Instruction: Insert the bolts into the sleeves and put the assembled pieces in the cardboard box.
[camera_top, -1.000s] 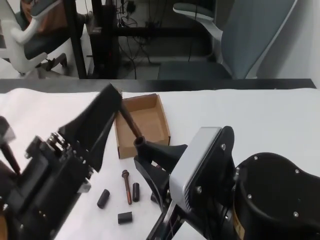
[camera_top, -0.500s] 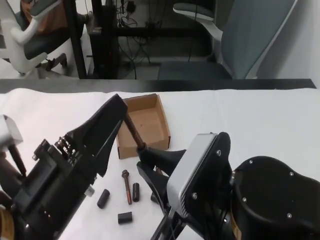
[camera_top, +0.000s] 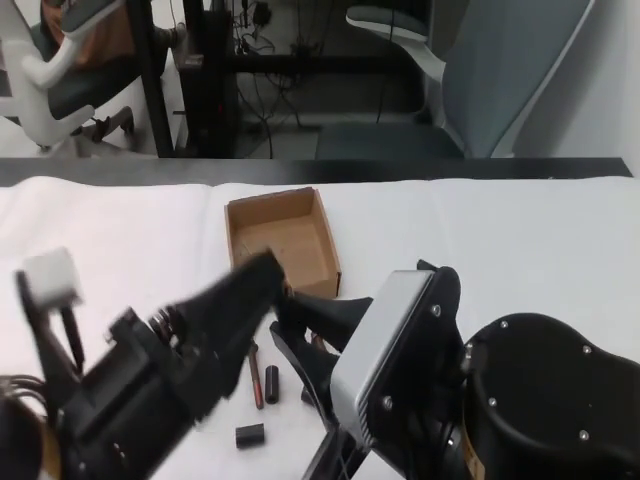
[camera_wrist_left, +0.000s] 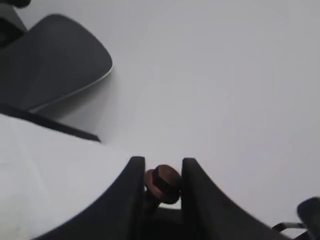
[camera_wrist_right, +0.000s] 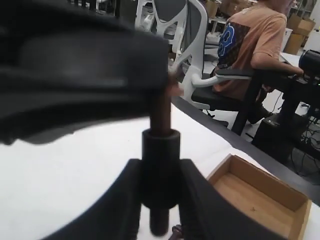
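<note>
bolt (camera_wrist_left: 162, 181) is pinched in my left gripper (camera_wrist_left: 161, 167). on the left wrist view its brown head sits squeezed between the two dark fingers, one pressed in from each side. over on the right wrist view, my right gripper (camera_wrist_right: 160, 167) is clamped on a black sleeve (camera_wrist_right: 160, 147), gripping it around its lower half and holding it upright. the bolt's shaft comes down out of the big dark blur of the left arm and goes into the top of the sleeve. a short dark stub pokes out underneath, so the shaft runs right through. both claws are closed on their parts, neither one spread.

from the high view, the two arms meet low over the white bench (camera_top: 520, 240), and their fingertips come together just on the near side of the cardboard box (camera_top: 275, 200). the box sits open side up on the bench, beyond the grippers. the held bolt and sleeve are outside the box, close to its front wall.

down on the bench between the arms i've got a loose bolt (camera_top: 254, 378) lying flat. one loose sleeve (camera_top: 272, 384) is just beside it, and a second loose sleeve (camera_top: 249, 436) lies nearer to me, apart from the other two. the left arm's body covers the bench to their left.
</note>
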